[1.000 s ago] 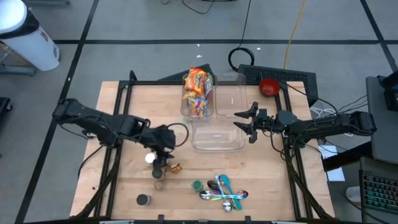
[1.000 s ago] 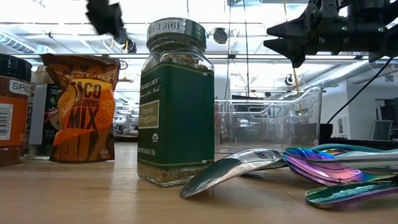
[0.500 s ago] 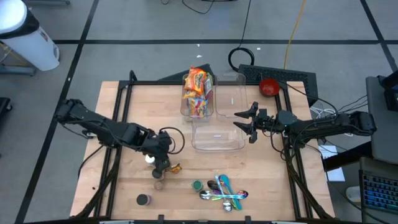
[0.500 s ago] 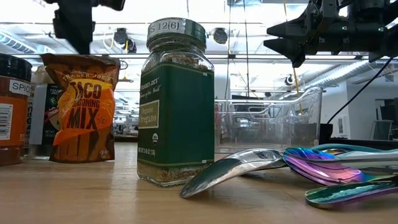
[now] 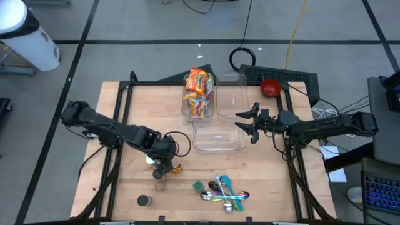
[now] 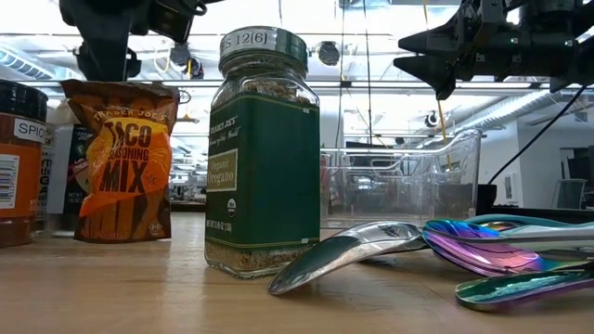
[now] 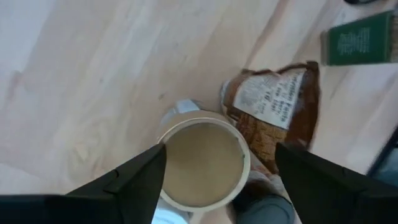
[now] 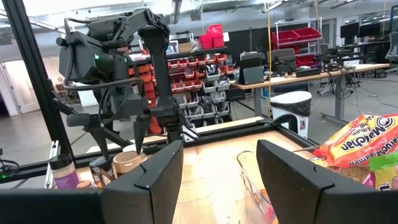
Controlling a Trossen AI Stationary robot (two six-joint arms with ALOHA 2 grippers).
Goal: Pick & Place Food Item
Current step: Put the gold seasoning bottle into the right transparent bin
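Note:
My left gripper (image 7: 221, 180) hangs open, pointing down, over a cluster of food items near the table's front left (image 5: 162, 165). Straight below it stands a jar with a tan lid (image 7: 202, 165), which shows between the two fingers without touching them. Beside the jar lies a brown taco mix packet (image 7: 277, 118), upright in the low view (image 6: 121, 158). A green oregano jar (image 6: 264, 158) stands farther right. My right gripper (image 5: 245, 122) waits open, held level above the right rim of a clear bin (image 5: 219, 136).
A second clear bin (image 5: 200, 94) at the back holds noodle packets. Iridescent spoons (image 5: 225, 194) lie at the front right. An orange spice jar (image 6: 17, 167) and a dark-lidded jar (image 5: 144, 200) stand near the front. A red bowl (image 5: 270, 87) sits on the table's back right.
My left gripper has come down toward the tan-lidded jar and drifted a little toward the table's near edge. It has rolled about its own axis and tipped more steeply downward, and its fingers now stand wider apart.

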